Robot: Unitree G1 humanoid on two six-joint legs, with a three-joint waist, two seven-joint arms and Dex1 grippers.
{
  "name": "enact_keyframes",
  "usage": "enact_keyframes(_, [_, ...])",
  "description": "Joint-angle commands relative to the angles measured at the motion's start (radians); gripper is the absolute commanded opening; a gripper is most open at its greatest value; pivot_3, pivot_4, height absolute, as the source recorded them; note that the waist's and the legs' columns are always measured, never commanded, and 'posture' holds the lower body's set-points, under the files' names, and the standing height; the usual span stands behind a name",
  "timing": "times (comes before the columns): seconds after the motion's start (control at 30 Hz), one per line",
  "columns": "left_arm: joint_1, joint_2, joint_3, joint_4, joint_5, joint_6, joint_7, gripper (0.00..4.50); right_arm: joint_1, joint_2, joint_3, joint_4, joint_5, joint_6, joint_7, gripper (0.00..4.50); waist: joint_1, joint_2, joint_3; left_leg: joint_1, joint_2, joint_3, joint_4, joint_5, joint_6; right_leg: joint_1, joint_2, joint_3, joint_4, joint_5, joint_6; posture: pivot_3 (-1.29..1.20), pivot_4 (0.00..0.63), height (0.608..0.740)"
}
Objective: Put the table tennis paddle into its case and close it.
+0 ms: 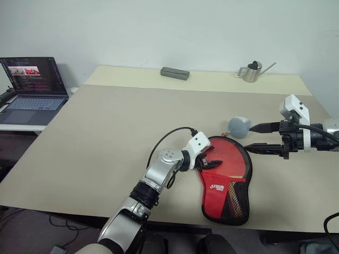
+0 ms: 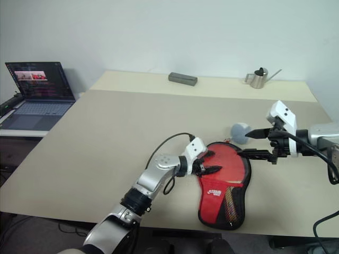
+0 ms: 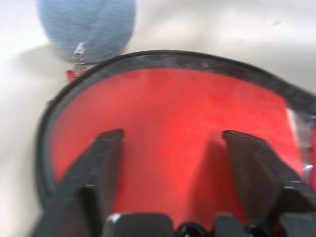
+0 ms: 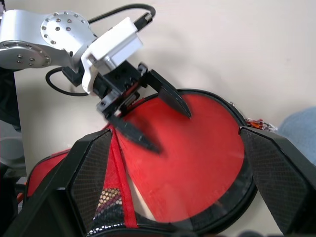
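Red-faced and flat near the desk's (image 1: 106,137) front edge, the case (image 1: 226,185) holds the table tennis paddle (image 4: 197,153). Left fingers (image 4: 170,96) spread apart over it; right fingers (image 1: 262,127) gape just beside its far rim.

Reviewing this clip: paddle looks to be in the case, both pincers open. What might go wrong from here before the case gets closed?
1. The left pincer hangs open over the case, holding nothing; pulling the zipper may drag the unpinned case across the table.
2. The blue-grey ball lies right beside the case's round end, between it and the open right pincer; a reach could knock it away.
3. The table tennis paddle shows through the clear window; whether the zipper edge is clear of it I cannot tell, so it might snag.
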State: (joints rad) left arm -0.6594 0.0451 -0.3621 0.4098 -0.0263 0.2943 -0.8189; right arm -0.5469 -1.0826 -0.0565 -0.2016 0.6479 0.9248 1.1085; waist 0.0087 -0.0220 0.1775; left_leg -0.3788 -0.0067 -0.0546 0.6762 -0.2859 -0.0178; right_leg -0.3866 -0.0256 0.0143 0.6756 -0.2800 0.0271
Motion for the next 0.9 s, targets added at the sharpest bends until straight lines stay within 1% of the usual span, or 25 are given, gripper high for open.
enact_keyframes(0.03, [0.000,-0.039,-0.023,0.064,0.012,0.009,0.016,4.48,-0.024,-0.004,-0.018,-0.015,-0.003,-0.013,0.001,4.50,0.002,0.000,0.000,0.000,0.000,0.000,0.000,0.000,0.000,0.000,0.000,0.000,0.000,0.000,0.000,0.00,0.150,0.740])
enact_keyframes(0.2, [-0.019,-0.052,-0.033,0.103,0.035,-0.014,0.026,4.48,-0.024,-0.003,-0.019,-0.015,-0.003,-0.013,0.001,4.50,0.013,0.000,0.000,0.000,0.000,0.000,0.001,0.000,0.000,0.000,0.000,0.000,0.000,0.000,0.001,0.00,0.150,0.740])
enact_keyframes(0.37, [-0.004,-0.036,-0.086,0.147,0.094,-0.044,0.009,4.48,-0.039,0.006,-0.019,-0.010,0.000,-0.007,-0.006,4.50,0.016,0.001,-0.001,0.000,-0.001,0.000,0.001,0.000,0.000,0.001,0.000,0.000,0.000,0.001,0.001,0.00,0.150,0.740])
enact_keyframes(0.5, [0.014,-0.015,-0.112,0.167,0.128,-0.058,0.002,4.48,-0.079,0.031,-0.001,0.036,-0.038,-0.030,-0.031,4.50,0.016,0.002,-0.002,0.000,-0.001,0.000,0.001,0.000,0.000,0.001,-0.001,0.000,-0.001,0.001,0.001,0.00,0.150,0.740])
enact_keyframes(0.6, [0.026,-0.008,-0.110,0.169,0.131,-0.065,-0.005,4.48,-0.130,0.070,0.010,0.094,-0.064,-0.032,-0.066,4.50,0.014,0.002,-0.003,0.001,0.000,0.000,0.001,0.000,0.000,0.002,0.000,0.000,-0.001,0.001,0.001,0.00,0.150,0.740])
enact_keyframes(0.73, [0.038,0.000,-0.112,0.164,0.133,-0.062,-0.009,4.48,-0.216,0.147,0.070,0.250,-0.170,-0.081,-0.136,4.50,0.012,0.002,-0.004,0.001,0.000,0.000,0.001,0.000,0.000,0.002,0.000,0.000,-0.001,0.001,0.001,0.00,0.150,0.740])
enact_keyframes(0.9, [0.046,-0.001,-0.112,0.152,0.130,-0.055,-0.012,4.48,-0.315,0.244,0.154,0.463,-0.297,-0.170,-0.163,4.50,0.011,0.003,-0.005,0.001,0.000,0.000,0.000,0.000,0.000,0.001,0.000,0.000,-0.002,0.001,0.001,0.00,0.150,0.740])
